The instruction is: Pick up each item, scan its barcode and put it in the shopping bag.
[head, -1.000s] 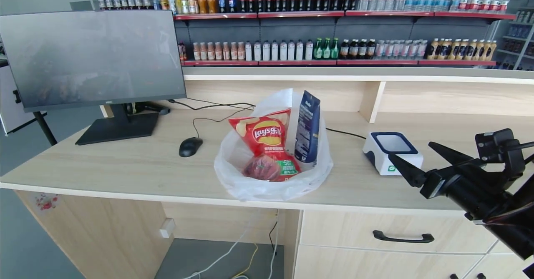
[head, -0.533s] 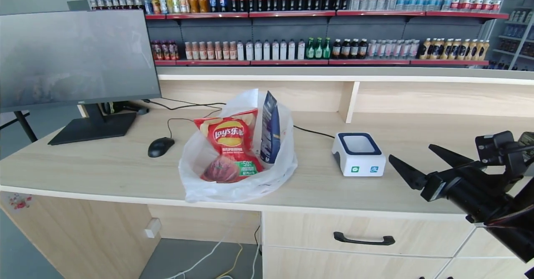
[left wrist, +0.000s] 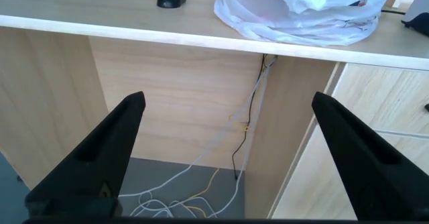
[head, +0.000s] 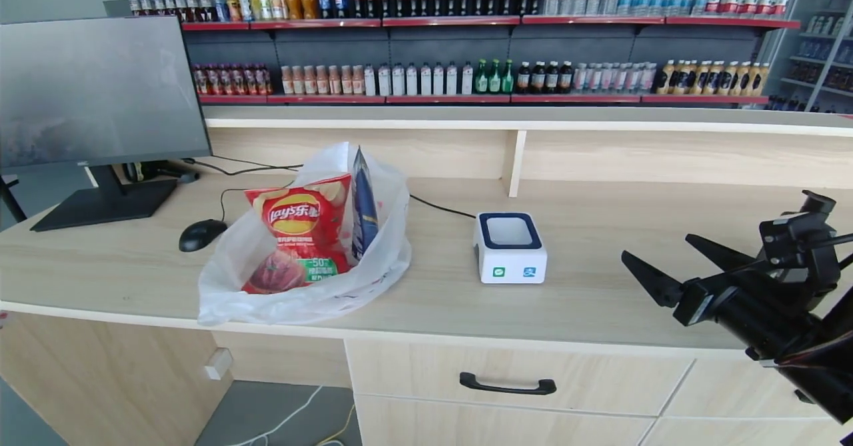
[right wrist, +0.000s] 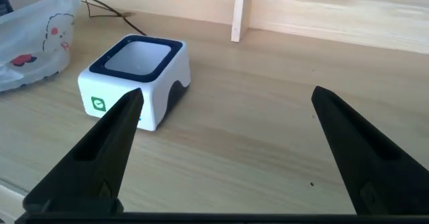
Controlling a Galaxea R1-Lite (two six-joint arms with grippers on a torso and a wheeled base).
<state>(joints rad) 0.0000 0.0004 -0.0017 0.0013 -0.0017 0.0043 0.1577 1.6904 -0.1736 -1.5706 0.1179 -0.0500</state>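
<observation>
Near the scanner (head: 510,257), the chip bag (head: 300,233) in the shopping bag (head: 374,278) looks light and crinkly, so pinch its top edge gently. The right end effector (head: 655,245) and left end effector (left wrist: 228,98) gape open, empty.

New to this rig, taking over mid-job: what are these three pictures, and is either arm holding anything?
It is a two-armed robot at a shop counter. The wide picture comes from its head camera. The other two come from a camera on each wrist, looking out between that arm's two black fingers. On the counter stands a white shopping bag holding a red chips bag and a blue packet. A white barcode scanner sits to its right, and a mouse and monitor to its left. The right gripper hangs over the counter's right end, open and empty. The left gripper sits just higher than the countertop, facing the counter's front, also open and empty.
</observation>
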